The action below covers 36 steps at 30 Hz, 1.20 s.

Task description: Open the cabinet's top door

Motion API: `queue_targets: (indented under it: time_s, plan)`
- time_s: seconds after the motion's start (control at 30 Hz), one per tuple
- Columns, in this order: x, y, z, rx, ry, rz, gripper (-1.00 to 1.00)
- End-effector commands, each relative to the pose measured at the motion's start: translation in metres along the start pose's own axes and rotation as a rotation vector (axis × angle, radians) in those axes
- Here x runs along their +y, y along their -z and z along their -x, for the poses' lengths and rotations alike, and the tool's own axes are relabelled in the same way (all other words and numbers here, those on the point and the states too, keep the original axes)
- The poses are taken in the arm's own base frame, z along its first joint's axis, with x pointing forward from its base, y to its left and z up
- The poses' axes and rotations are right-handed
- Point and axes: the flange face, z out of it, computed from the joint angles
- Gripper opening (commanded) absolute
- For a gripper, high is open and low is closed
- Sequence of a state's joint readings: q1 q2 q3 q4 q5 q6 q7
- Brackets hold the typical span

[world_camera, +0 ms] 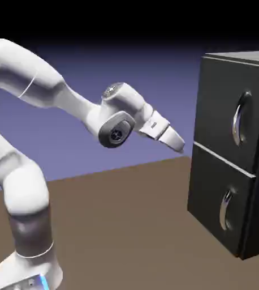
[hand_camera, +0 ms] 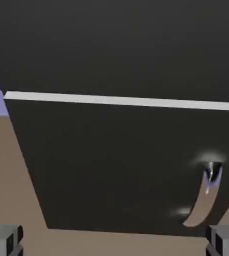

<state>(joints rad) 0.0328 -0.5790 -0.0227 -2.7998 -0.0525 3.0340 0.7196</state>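
So the cabinet [world_camera: 233, 153] is sitting on the brown surface [world_camera: 126, 226] over at the right side of the exterior view, tall matte black box, two front panels stacked with a thin pale seam between them. The top door [world_camera: 228, 107] is flush with the cabinet front, looks fully closed, and its curved silver handle [world_camera: 242, 119] runs vertically near the panel's right side. The lower panel [world_camera: 222, 204] has its own silver handle [world_camera: 227, 209] too. The white arm [world_camera: 52, 96] comes up from the lower left and reaches across, with the tool [world_camera: 176, 141] angled slightly downward, pointing at the cabinet and hanging in the air to the left of it, roughly level with the seam, clearly not touching anything. In the hand view the two grey fingertips [hand_camera: 4, 240] sit way out at the bottom corners, so the tool is spread wide with nothing between the tips. That same view is mostly filled by black cabinet front, with the pale seam across it and the lower handle showing at the lower right.
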Motion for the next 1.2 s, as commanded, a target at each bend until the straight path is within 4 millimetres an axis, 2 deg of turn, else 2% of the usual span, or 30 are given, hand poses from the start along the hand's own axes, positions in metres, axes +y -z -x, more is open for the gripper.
queue_targets:
  time_s: [0.0, 0.27, 0.57, 0.87, 1.17]
  plan:
    - [-0.005, 0.004, -0.002, 0.009, 0.054, -0.011, 1.00]
    - [-0.036, 0.039, -0.020, 0.100, 0.478, -0.076, 1.00]
    - [-0.052, 0.073, -0.038, 0.240, 0.928, -0.096, 1.00]
    - [-0.050, 0.096, -0.058, 0.398, 1.345, -0.052, 1.00]
    - [-0.033, 0.101, -0.080, 0.554, 1.731, 0.061, 1.00]
